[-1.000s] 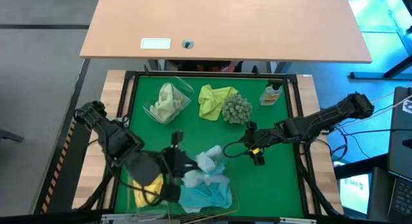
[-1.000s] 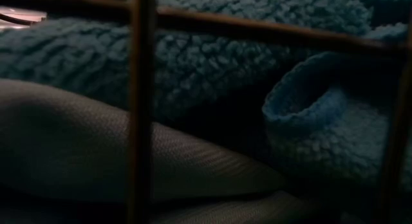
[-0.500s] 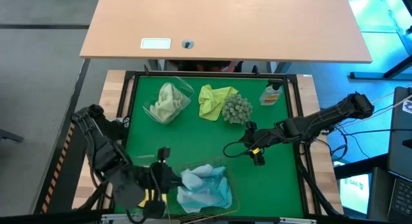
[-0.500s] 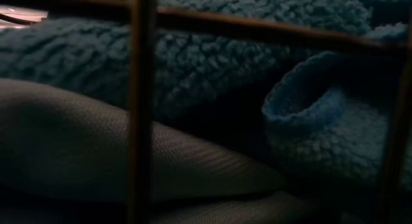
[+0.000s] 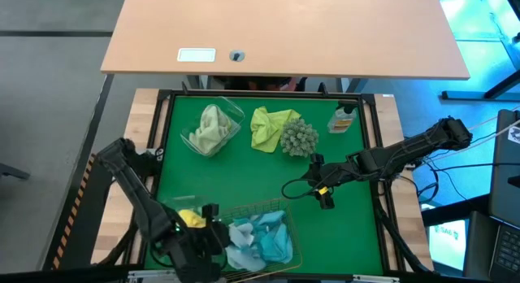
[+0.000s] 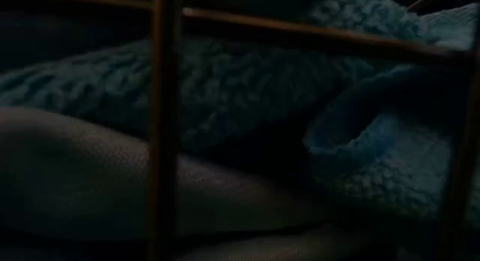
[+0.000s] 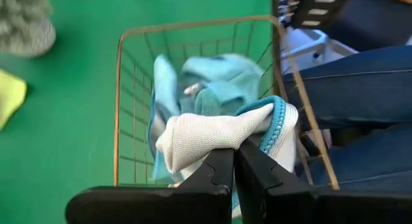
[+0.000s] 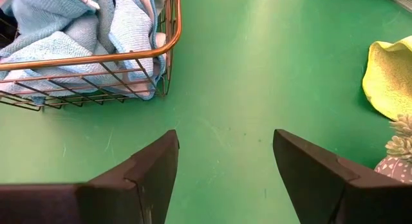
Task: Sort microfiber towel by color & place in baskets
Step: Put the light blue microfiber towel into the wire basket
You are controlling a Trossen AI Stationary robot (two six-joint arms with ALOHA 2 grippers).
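The gold wire basket (image 5: 290, 234) stands at the mat's near edge with light blue towels (image 5: 262, 241) heaped in it. My left gripper (image 5: 213, 232) is at the basket's left end, shut on a pale blue towel with a teal hem (image 7: 212, 130). A bright yellow towel (image 5: 191, 219) lies just left of the basket. A pale yellow-green towel (image 5: 210, 130) lies in a clear tub (image 5: 233, 112) at far left. Another yellow towel (image 5: 272, 125) lies on the mat beside it. My right gripper (image 5: 323, 193) hovers open over bare mat to the right of the basket. My left gripper pinches a bunched fold of the pale blue towel (image 7: 222, 141) between its two fingers (image 7: 219, 169). The teal hem (image 7: 275, 124) curls beside the fingers. The bunch sits over the inside of the basket (image 7: 193, 24), above the other blue towels (image 7: 212, 82).
A spiky grey-green ball (image 5: 299, 137) sits next to the yellow towel, and a small bottle (image 5: 343, 119) stands at far right. Bare green mat (image 5: 260, 177) fills the middle. In the left wrist view, a person's denim-clad legs (image 7: 360, 89) show past the near edge.
My left arm has swung toward the table's near edge, carrying the pale blue towel down from above the basket's far left corner to the basket's left end. The blue heap now lies lower inside the wires. The yellow towel beside the basket still shows in part.
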